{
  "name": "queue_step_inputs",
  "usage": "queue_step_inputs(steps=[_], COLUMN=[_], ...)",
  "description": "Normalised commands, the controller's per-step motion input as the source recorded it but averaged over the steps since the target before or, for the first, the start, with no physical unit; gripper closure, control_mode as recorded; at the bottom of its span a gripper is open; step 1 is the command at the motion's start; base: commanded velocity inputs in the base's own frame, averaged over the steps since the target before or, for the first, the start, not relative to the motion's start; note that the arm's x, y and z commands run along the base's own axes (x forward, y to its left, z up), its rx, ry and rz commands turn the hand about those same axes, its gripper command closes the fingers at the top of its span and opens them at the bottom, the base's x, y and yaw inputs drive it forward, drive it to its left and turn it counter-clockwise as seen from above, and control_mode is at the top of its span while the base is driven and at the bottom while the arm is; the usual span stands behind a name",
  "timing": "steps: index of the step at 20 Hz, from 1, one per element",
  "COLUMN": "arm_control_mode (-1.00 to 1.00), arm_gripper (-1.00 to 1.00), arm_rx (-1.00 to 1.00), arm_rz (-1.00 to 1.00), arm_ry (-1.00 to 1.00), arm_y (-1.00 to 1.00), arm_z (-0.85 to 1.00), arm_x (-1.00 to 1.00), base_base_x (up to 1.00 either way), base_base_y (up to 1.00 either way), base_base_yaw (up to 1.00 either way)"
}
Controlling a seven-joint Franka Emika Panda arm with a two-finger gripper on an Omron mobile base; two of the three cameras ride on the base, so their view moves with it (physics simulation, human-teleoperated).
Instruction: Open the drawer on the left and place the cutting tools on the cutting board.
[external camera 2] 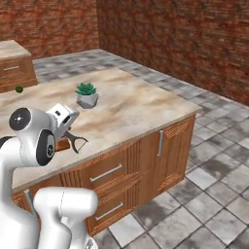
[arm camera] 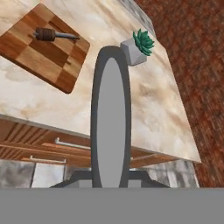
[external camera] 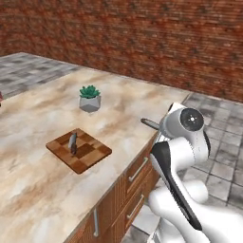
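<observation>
I hold the peeler (arm camera: 111, 127) tightly in my gripper (arm camera: 111, 177), above the counter (external camera: 38, 118), because the cutting board (arm camera: 43, 52) at ten o'clock, already carrying one knife (arm camera: 54, 35), is its place.

I can read no text, label, brand, number or sign anywhere here: nothing is printed on the counter, the cabinet fronts, the brick wall or the things lying around me.
</observation>
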Motion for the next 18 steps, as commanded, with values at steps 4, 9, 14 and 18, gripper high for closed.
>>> queue_step_inputs(steps=[4, 9, 14, 18], arm_control_mode=[1.0, 1.0, 1.0, 1.0], arm_gripper=[1.0, 1.0, 1.0, 1.0], arm_rx=[0.0, 0.0, 0.0, 0.0], arm_rz=[0.0, 0.0, 0.0, 0.0], arm_ry=[0.0, 0.0, 0.0, 0.0], arm_y=[0.0, 0.0, 0.0, 0.0], arm_z=[0.0, 0.0, 0.0, 0.0], arm_x=[0.0, 0.0, 0.0, 0.0], base_base_x=[0.62, 0.56, 0.35, 0.17], base_base_y=[-0.01, 0.18, 0.4, 0.18], base_base_yaw=[0.42, 0.22, 0.18, 0.24])
